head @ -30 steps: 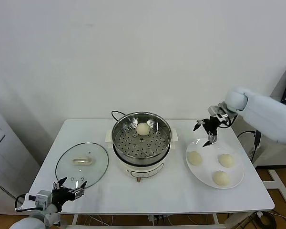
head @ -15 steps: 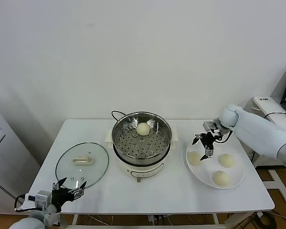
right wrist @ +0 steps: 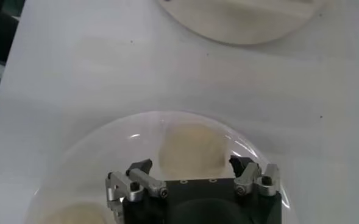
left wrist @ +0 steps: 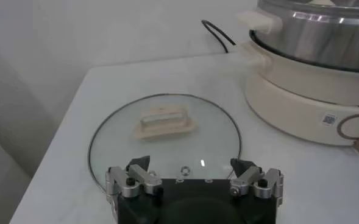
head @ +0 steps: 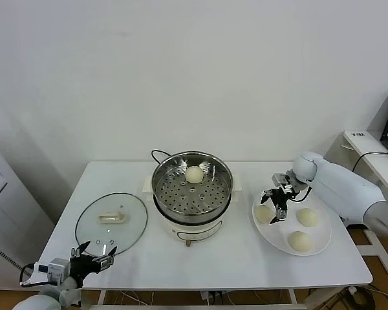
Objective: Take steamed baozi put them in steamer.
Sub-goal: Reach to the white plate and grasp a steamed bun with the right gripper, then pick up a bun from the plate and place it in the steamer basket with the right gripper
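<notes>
Done so far: one steamed baozi (head: 193, 174) already sits in the steamer (head: 193, 192), near the back of the shiny basket.

Left to do: three buns are on the white plate (head: 320, 242), so about a quarter of the job looks finished.

Next bun: the bun nearest the steamer (head: 264, 213) (right wrist: 190, 150) lies on the near-steamer side of the plate, right under the right gripper.

Other buns: one (head: 306, 217) lies on the far side of the plate from the steamer, one (head: 300, 241) near the plate's front edge. They sit apart from each other.

Right gripper (head: 275, 206) (right wrist: 191, 173): it hangs just above the plate with its fingers spread wide, one on each side of the next bun. It holds nothing.

Left gripper (head: 94, 253) (left wrist: 193, 175): it waits low at the front left edge of the table (head: 239, 258), fingers spread, holding nothing.

Lid: the round glass lid (head: 111, 222) (left wrist: 165, 141) lies flat on the table, left of the steamer, so the basket is uncovered.

Cord: a black cord (head: 156, 155) curls behind the steamer.

In the way: I think nothing blocks the path from plate to basket. The steamer's tall rim is the one thing the bun must be lifted over.
</notes>
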